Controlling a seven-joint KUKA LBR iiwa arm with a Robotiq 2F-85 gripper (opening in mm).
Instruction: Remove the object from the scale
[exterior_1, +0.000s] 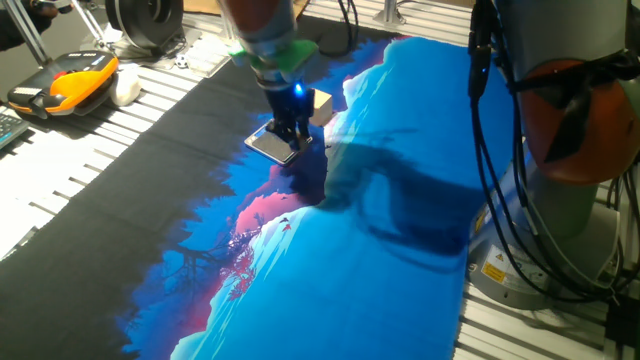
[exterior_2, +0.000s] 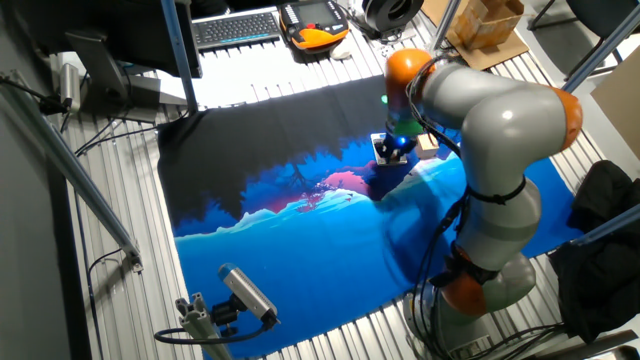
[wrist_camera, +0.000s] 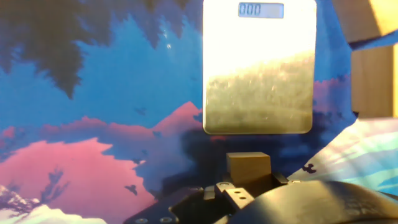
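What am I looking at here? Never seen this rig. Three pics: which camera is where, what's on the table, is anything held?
One robot arm stands at a table covered by a blue-and-pink printed cloth. Two pictures come from fixed cameras on different sides; the third looks along the fingers of the hand. The scale is a flat shiny slab, its top bare, display reading 000. A small wooden cube is gripped between the fingers, off the scale. A paler block lies beside the scale.
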